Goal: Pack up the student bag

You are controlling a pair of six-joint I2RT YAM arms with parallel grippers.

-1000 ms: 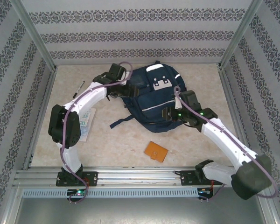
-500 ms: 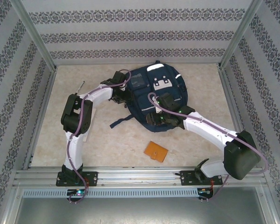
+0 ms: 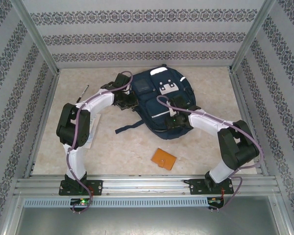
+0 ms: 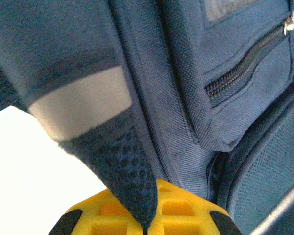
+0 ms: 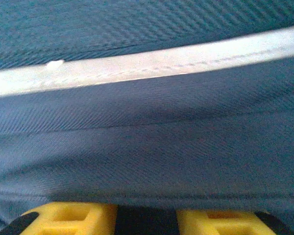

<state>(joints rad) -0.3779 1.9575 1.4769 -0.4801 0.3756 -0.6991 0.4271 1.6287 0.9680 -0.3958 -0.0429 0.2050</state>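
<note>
So, quick change in the last second: the right arm has been pulled in tighter. The left gripper (image 3: pixel 128 99) has barely been moved and is still at the bag's left side, and the right gripper (image 3: pixel 175 122) has been slid left along the near edge, with that arm's elbow folded well inward. The bag (image 3: pixel 161 95) itself has hardly been moved; it's lying flat at the far middle of the table (image 3: pixel 122 152), front pockets up.

From the left wrist, a wedge of dark mesh (image 4: pixel 122 161) from the bag is seen running down between the yellow fingers, so that one is judged to be clamped on the bag. On the right wrist, fabric and a white stripe (image 5: pixel 152 63) are pressed right up to the lens, and whether anything is pinched there can't be told.

Probably the bag is being gripped from two sides so it can be opened, but no opening is seen yet. The pocket zip (image 4: pixel 235 73) looks closed and nothing can be seen inside. An orange pouch (image 3: pixel 164 158), a pen (image 3: pixel 83 92) and some paper (image 3: pixel 90 138) are left out on the table, so packing is judged barely started.
</note>
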